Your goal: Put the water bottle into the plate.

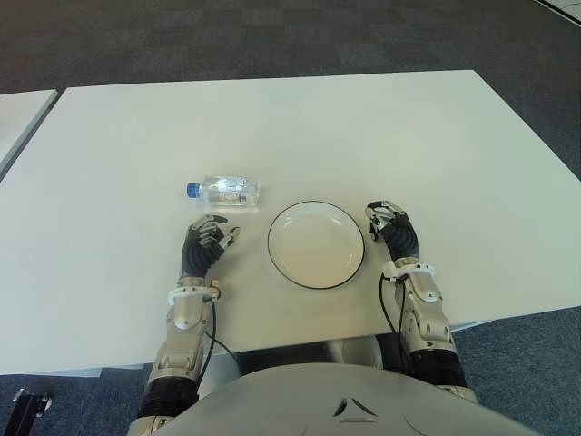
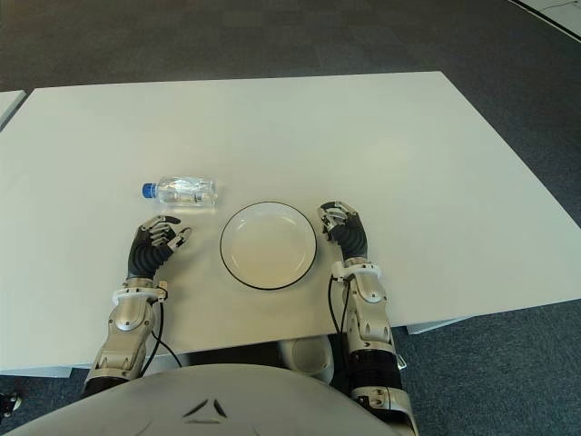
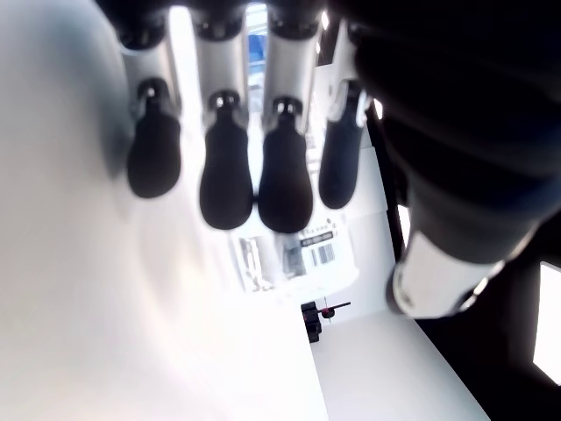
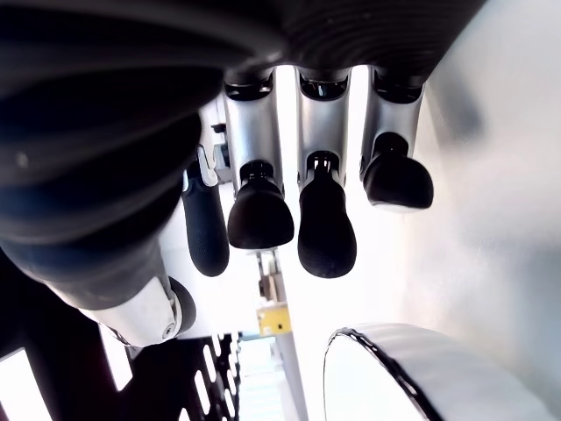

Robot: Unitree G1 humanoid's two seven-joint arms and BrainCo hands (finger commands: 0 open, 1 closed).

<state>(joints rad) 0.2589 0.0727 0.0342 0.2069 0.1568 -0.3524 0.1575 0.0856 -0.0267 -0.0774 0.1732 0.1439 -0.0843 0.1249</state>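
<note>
While empty, left hand (image 1: 207,238) loosely curled near bottle (image 1: 229,191)

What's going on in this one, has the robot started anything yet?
Nothing is being handled yet. A clear water bottle with a blue cap lies on its side on the white table, apart from the empty white plate with a dark rim. The left hand shows just short of the bottle, fingers loosely curled and holding nothing. The right hand shows beside the plate on its right side, also holding nothing. The bottle is not in the plate.
</note>
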